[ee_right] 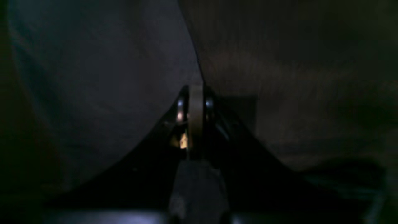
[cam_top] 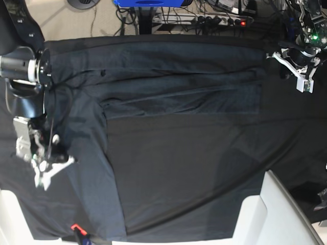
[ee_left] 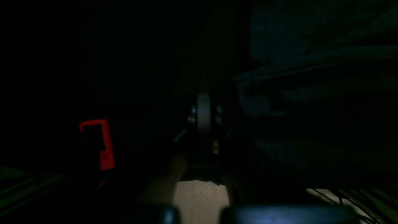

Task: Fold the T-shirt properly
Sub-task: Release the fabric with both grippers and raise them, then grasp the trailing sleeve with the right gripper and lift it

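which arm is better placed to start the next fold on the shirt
Probably the right. Its end effector is down on the shirt at its near edge, shut, apparently pinching cloth. The left end effector is also shut but sits off the far corner.

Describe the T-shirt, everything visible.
The T-shirt is dark charcoal-grey soft knit, bunched and partly folded on the black table cloth. In the base view it forms an L: one band runs across the top with a sleeve folded over it, another runs down the left side to the near edge. Hems and creases show. The right gripper is shut at its left edge; the left gripper is shut at its far right end.
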### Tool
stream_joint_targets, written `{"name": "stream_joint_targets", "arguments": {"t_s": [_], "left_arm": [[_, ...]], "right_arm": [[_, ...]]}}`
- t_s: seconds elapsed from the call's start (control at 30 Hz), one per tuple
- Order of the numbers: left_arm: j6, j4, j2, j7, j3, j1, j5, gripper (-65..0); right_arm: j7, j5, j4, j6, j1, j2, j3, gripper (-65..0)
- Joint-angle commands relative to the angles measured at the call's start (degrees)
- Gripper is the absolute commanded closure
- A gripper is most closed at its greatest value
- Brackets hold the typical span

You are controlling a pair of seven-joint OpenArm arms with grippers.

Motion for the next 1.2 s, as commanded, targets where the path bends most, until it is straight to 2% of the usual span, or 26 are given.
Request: {"name": "stream_joint_targets", "arguments": {"t_s": [0.0, 0.2, 0.27, 0.5, 0.67, 0.8, 1.17], "left_arm": [[0.0, 0.8, -1.0, -1.0, -0.3, 0.0, -0.3, 0.0], [0.0, 0.7, -1.0, -0.9, -0.2, -1.0, -0.3, 0.0], [0.0, 0.7, -1.0, -0.9, -0.2, -1.1, -0.3, 0.0], [0.0, 0.7, -1.5, -0.9, -0.2, -1.1, -0.1, 0.0], [0.0, 0.7, -1.5, -1.0, -0.2, -1.1, 0.0, 0.0], [0.0, 0.7, -1.5, -1.0, -0.2, -1.1, 0.1, 0.0], [0.0, 0.7, -2.4, -1.0, -0.2, -1.1, 0.0, 0.0]], "right_arm": [[-0.5, 0.7, 4.5, 0.3, 0.6, 0.3, 0.2, 0.0], [-13.3, 0.7, 19.2, 0.1, -4.7, -2.2, 0.5, 0.0], [-16.0, 0.8, 23.2, 0.1, -7.2, -2.4, 0.5, 0.0], [-23.7, 0.7, 42.7, 0.0, -19.4, -6.9, 0.5, 0.0], [-29.6, 0.6, 54.9, 0.0, -26.9, -8.8, 0.5, 0.0], [-32.1, 0.6, 61.5, 0.0, -32.7, -9.5, 0.5, 0.0], [-31.6, 0.8, 69.8, 0.1, -47.4, -12.8, 0.5, 0.0]]}}
